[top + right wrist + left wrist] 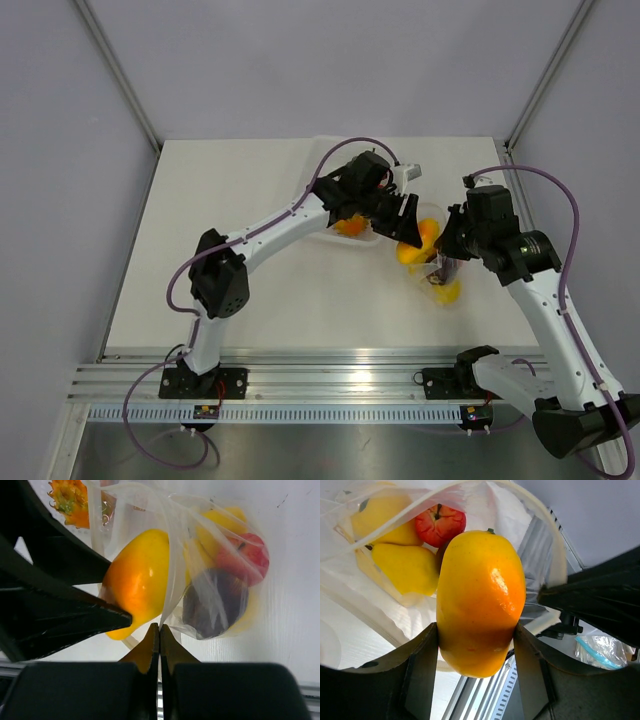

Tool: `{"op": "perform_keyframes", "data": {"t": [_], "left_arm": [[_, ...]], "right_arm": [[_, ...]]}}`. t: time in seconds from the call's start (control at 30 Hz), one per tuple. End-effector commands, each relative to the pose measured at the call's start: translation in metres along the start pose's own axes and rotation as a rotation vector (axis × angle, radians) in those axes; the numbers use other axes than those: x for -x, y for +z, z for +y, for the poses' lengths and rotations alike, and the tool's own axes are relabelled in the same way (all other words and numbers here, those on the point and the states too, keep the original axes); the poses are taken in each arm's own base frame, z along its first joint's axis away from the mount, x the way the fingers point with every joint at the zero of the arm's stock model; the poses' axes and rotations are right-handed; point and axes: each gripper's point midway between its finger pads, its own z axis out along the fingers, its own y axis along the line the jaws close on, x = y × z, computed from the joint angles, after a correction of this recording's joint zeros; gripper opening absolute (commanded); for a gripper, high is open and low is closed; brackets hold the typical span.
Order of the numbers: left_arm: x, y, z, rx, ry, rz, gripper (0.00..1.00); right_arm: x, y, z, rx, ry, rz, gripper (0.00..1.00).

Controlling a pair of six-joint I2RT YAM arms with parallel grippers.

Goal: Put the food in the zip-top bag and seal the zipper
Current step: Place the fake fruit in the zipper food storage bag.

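A glossy, oval yellow-orange mango (480, 600) is clamped by the left gripper (476, 630), jaws spread to its width, at the mouth of the crinkly transparent zip-top bag (175, 555). Inside, a red apple (439, 524) is seen at the mango's 11 o'clock, beside smooth yellow fruits (405, 567) and a dark purple fruit (215, 605). The bag's thin rim is pinched by the fully closed right gripper (159, 635), toward the white desk's (250, 300) 3 o'clock side.

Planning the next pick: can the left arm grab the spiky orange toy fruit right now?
Probably not yet: the left gripper is shut on a glossy yellow-orange mango toy, so it must release that before taking the spiky orange fruit.
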Motion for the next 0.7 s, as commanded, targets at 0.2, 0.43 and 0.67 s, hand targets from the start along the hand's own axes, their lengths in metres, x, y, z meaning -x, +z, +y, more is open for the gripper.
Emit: {"op": "perform_keyframes", "data": {"t": [0.2, 0.43, 0.67], "left_arm": [[0.024, 0.017, -0.006, -0.011, -0.037, -0.052, 0.34], [0.027, -0.013, -0.029, 0.0, 0.057, -0.068, 0.94], [0.026, -0.087, -0.066, -0.009, 0.268, -0.214, 0.8]], "right_arm": [[0.009, -0.015, 0.023, 0.125, 0.03, -0.043, 0.01], [0.003, -0.011, 0.016, 0.101, 0.025, -0.035, 0.0], [0.003, -0.015, 0.015, 0.104, -0.002, -0.045, 0.01]]}}
